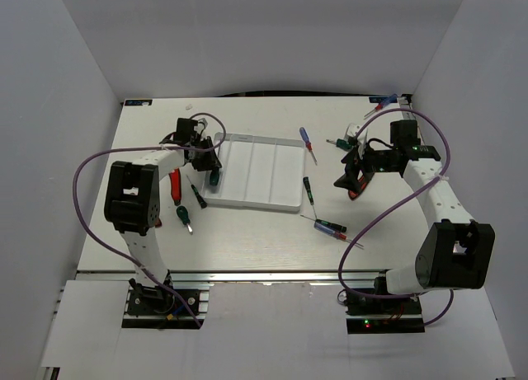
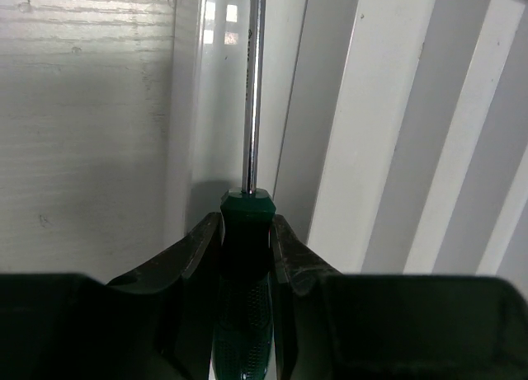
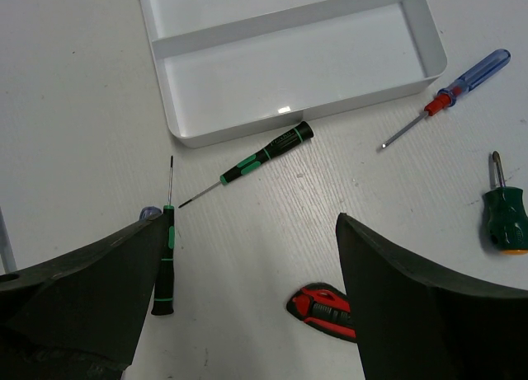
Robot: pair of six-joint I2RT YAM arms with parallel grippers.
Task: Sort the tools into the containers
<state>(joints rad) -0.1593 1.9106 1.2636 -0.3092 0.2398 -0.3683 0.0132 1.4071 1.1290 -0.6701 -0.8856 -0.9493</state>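
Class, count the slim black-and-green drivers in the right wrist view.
2. One driver lies off the tray wall; the other driver lies beside one of the jaws, which may hide more.

Glossy smooth white plastic tray (image 3: 272,21), green-handled screwdriver (image 2: 246,211) with shiny metal shaft, matt grained white table (image 2: 82,108).
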